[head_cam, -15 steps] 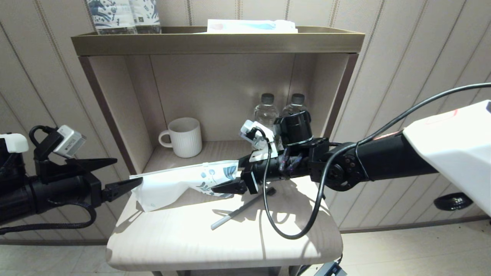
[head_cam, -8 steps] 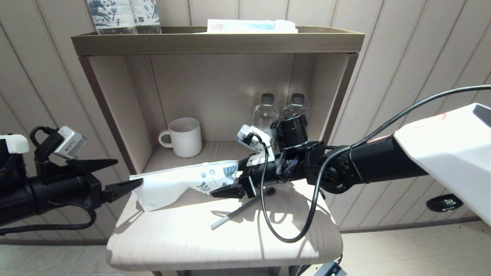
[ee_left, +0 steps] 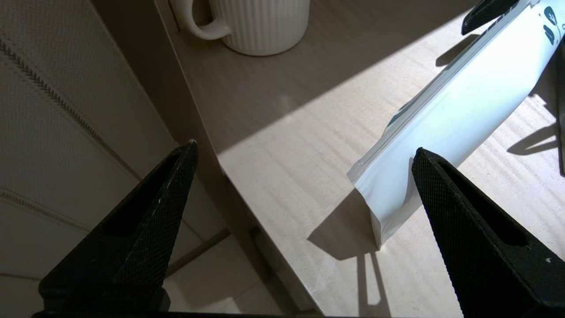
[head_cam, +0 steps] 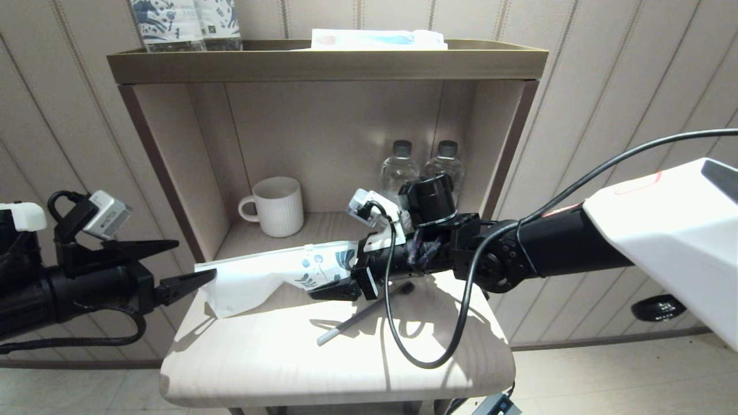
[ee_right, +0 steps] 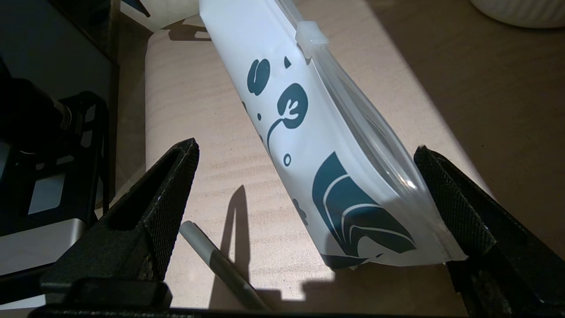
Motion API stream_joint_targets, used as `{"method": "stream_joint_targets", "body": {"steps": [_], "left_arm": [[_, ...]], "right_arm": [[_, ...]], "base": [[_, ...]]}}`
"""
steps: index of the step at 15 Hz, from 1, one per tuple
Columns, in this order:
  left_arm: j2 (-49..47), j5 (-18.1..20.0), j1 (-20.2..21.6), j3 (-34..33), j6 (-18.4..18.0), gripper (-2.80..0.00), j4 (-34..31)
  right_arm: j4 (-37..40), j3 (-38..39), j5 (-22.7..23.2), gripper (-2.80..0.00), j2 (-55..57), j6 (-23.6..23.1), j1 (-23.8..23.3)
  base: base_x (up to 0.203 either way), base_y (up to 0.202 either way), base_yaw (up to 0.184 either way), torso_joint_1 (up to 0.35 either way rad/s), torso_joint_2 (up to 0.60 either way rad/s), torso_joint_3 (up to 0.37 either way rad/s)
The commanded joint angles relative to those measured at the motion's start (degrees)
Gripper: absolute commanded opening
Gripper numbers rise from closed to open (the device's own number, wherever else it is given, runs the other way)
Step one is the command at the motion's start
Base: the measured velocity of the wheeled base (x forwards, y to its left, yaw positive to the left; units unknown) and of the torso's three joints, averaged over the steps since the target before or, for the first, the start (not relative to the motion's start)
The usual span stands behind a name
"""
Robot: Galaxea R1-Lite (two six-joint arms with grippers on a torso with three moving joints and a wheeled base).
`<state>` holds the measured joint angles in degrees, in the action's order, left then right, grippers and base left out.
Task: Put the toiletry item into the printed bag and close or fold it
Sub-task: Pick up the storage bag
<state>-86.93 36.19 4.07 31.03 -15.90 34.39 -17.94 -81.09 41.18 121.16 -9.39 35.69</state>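
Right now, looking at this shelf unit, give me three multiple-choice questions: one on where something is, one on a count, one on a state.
1. Where does the toothbrush lie?
A. inside the mug
B. on the tabletop, outside the printed bag
C. on the top tray

2. How many water bottles stand in the shelf?
A. one
B. two
C. four

3. How are the right gripper fingers?
A. open, straddling the bag's printed end
B. shut on the toothbrush
C. shut, empty

Answers: 1 B, it lies bare on the tabletop near the printed bag; 2 B, two caps show; 3 A, fingers stand either side of the bag.
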Motion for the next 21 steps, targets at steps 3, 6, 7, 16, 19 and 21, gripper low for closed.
{"method": "stream_joint_targets", "body": {"steps": [3,6,7,16,19,21], "left_arm": [[-0.17,0.28,-0.03,-0.09,-0.19,0.0,0.24],[-0.17,0.28,0.06,0.0,-0.19,0.0,0.24],[-0.18,0.28,-0.03,-0.09,-0.19,0.0,0.24],[-0.6,0.45,-0.74,0.1,-0.01,0.0,0.24],[0.15,0.26,-2.9,2.13,1.42,0.0,0.17],[1.24,-0.11,-3.93,5.54,4.74,0.0,-0.08]], "right_arm": [[-0.17,-0.38,0.21,0.0,0.48,-0.36,0.08],[-0.16,-0.65,0.22,-2.8,0.65,-0.37,0.17],[-0.02,-0.56,0.22,-2.8,0.65,-0.29,0.17],[0.29,0.4,0.25,-2.8,-1.04,-0.28,1.0],[0.63,2.37,0.03,-2.8,-5.32,-0.16,0.75],[3.53,4.98,-0.14,-2.8,-10.28,-0.24,-0.17]], "base": [[0.0,0.0,0.0,0.0,0.0,0.0],[0.0,0.0,0.0,0.0,0.0,0.0],[0.0,0.0,0.0,0.0,0.0,0.0],[0.0,0.0,0.0,0.0,0.0,0.0],[0.0,0.0,0.0,0.0,0.0,0.0],[0.0,0.0,0.0,0.0,0.0,0.0]]}}
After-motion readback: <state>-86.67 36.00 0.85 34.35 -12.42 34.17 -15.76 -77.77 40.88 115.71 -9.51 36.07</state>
